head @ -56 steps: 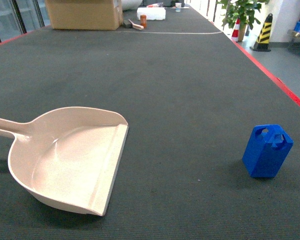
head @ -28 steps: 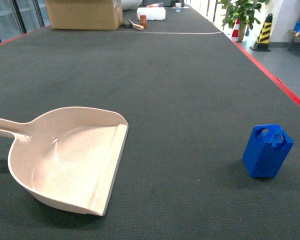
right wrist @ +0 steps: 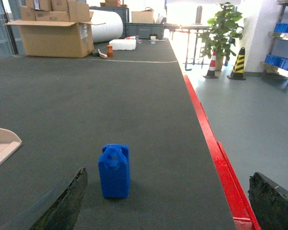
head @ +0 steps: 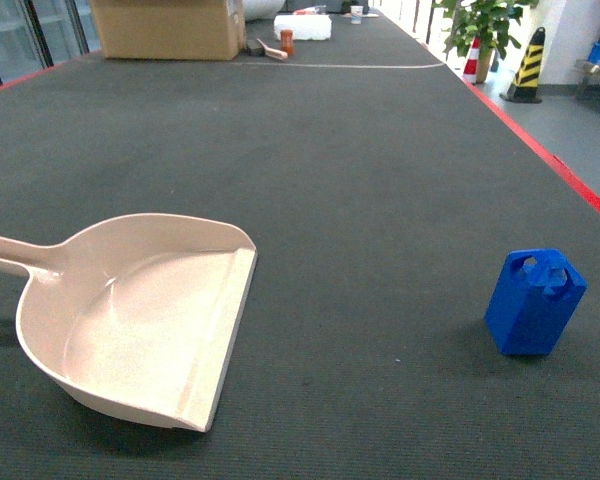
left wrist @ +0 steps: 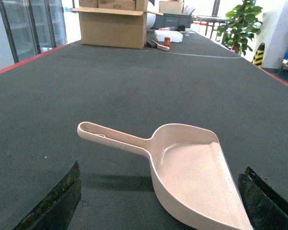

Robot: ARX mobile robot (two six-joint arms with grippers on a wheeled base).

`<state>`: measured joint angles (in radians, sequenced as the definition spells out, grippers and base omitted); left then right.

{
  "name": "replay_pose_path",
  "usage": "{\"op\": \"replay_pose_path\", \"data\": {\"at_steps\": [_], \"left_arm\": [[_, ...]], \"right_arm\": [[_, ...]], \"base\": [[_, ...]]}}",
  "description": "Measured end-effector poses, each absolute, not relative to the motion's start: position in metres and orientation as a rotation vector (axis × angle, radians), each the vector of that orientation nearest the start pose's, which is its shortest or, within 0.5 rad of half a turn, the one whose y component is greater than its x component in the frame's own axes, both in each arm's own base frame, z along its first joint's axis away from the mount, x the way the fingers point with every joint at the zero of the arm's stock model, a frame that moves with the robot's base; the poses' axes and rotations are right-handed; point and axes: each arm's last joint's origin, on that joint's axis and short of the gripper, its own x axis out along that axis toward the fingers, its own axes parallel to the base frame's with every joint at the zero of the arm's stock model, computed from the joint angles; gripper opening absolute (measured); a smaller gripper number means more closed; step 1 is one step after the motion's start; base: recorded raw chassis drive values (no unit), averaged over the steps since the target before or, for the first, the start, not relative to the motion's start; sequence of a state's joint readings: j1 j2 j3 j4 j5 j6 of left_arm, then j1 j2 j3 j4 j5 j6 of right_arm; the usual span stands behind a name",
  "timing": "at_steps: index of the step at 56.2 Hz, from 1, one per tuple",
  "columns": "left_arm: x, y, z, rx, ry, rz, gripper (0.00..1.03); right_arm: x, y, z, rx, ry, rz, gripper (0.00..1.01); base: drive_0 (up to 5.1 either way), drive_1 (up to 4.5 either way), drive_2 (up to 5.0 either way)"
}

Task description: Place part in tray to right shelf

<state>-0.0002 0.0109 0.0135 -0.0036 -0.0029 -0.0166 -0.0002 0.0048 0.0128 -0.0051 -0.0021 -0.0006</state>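
At lower left of the head view the tray [head: 140,320] lies empty on the tabletop [head: 360,160], lip facing right to receive the part [head: 533,302], standing upright at lower right, well apart. Both wrist views show each pincer's fingers spread apart, holding nothing.

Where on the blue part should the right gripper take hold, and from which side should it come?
Grip the part across its flat side walls, below the tapered, pierced top. It stands upright on the mat, clear of the tray, so the right gripper, open behind it, could probably come straight forward and low, jaws either side.
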Motion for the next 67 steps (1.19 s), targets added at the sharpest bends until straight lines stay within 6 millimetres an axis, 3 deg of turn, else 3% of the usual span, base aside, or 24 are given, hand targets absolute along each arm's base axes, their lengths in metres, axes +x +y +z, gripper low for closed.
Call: {"op": "replay_pose_path", "data": {"at_steps": [18, 20, 26, 32, 35, 41, 46, 61, 67], "left_arm": [[0.098, 0.0, 0.165, -0.02, 0.046, -0.018, 0.98], [0.101, 0.003, 0.165, -0.074, 0.151, -0.079, 0.98], [0.116, 0.008, 0.166, -0.245, 0.213, -0.141, 0.98], [0.142, 0.01, 0.156, -0.455, 0.287, -0.169, 0.98], [0.165, 0.014, 0.153, -0.545, 0.305, -0.154, 0.98], [0.196, 0.02, 0.147, -0.614, 0.304, -0.135, 0.98], [0.231, 0.029, 0.129, -0.703, 0.342, -0.089, 0.98], [0.291, 0.049, 0.113, -0.777, 0.32, 0.008, 0.98], [0.294, 0.053, 0.115, -0.773, 0.299, 0.033, 0.98]], "right_arm": [[0.097, 0.0, 0.167, -0.001, -0.003, 0.002, 0.98], [0.097, 0.0, 0.167, -0.001, -0.003, 0.003, 0.98], [0.097, 0.0, 0.167, -0.001, -0.003, 0.002, 0.98], [0.097, 0.0, 0.167, -0.001, -0.003, 0.002, 0.98], [0.097, 0.0, 0.167, -0.001, -0.003, 0.002, 0.98], [0.097, 0.0, 0.167, -0.001, -0.003, 0.002, 0.98], [0.097, 0.0, 0.167, -0.001, -0.003, 0.002, 0.98], [0.097, 0.0, 0.167, -0.001, -0.003, 0.002, 0.98], [0.097, 0.0, 0.167, -0.001, -0.003, 0.002, 0.98]], "base": [[0.0, 0.0, 0.0], [0.0, 0.0, 0.0], [0.0, 0.0, 0.0], [0.0, 0.0, 0.0], [0.0, 0.0, 0.0], [0.0, 0.0, 0.0], [0.0, 0.0, 0.0], [0.0, 0.0, 0.0], [0.0, 0.0, 0.0]]}}
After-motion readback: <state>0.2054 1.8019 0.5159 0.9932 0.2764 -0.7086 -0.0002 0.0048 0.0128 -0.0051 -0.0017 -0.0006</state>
